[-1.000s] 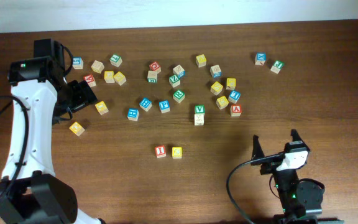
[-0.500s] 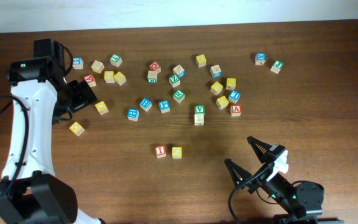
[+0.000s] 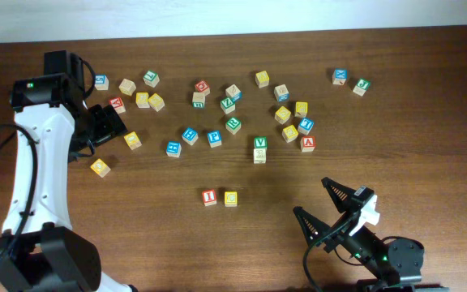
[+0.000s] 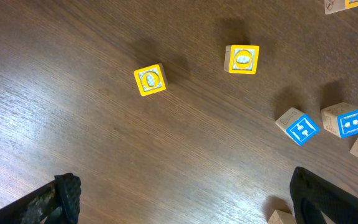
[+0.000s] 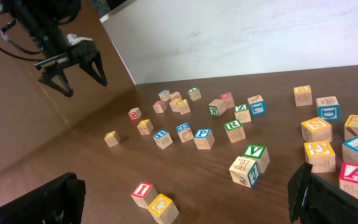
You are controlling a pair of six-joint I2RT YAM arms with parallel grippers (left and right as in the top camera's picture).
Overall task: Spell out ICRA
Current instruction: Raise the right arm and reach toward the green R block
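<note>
The I (image 3: 209, 196) and the C (image 3: 230, 198) lie side by side in a short row, on the arms' side of the V cube (image 3: 259, 143) and a little to its left. The R (image 3: 233, 124) sits just beyond the V cube and to its left, with other cubes near it. The A (image 3: 308, 143) lies to the V cube's right, just beside a yellow cube (image 3: 290, 132). All four look like small wooden blocks, so they are probably light, rigid and not fragile. Their flat, smooth sides may slip a little under a shallow pinch. The best hold seems to be on two opposite side faces, square on and from above, which keeps the letter face up. The R and the A likely need a line of approach that clears their neighbours. No box, tray or other container is in view. Every cube lies loose on the bare table (image 3: 428, 162). The left claw (image 3: 110, 126) hangs spread wide and empty over the cubes far to the V cube's left. The right claw (image 3: 314, 200) is also spread wide and empty, on the arms' side of the V cube and to its right.
</note>
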